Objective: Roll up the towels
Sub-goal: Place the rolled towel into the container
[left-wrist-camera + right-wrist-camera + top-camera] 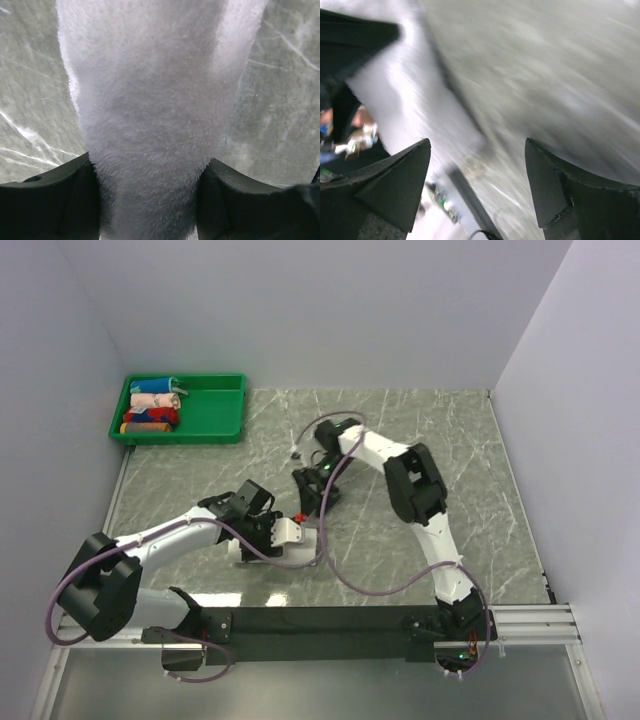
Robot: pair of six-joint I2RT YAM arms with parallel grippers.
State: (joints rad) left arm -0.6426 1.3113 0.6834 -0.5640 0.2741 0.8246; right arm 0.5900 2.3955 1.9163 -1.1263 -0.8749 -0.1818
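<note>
Towel (155, 115): white terry, bunched into a thick roll, lying near the middle of the marble-patterned table (450, 440). Left gripper (150, 195): fingers pressed on both flanks of the roll, pinching it narrow. Right gripper (477, 170): jaws wide, nothing between them, just beyond the towel; view blurred. Green tray (215, 430): far-left corner, holds coloured rolled cloths (155, 405). Step, as judged: securing the roll. Next move calls for a firm, even hold so no layer slips loose
</note>
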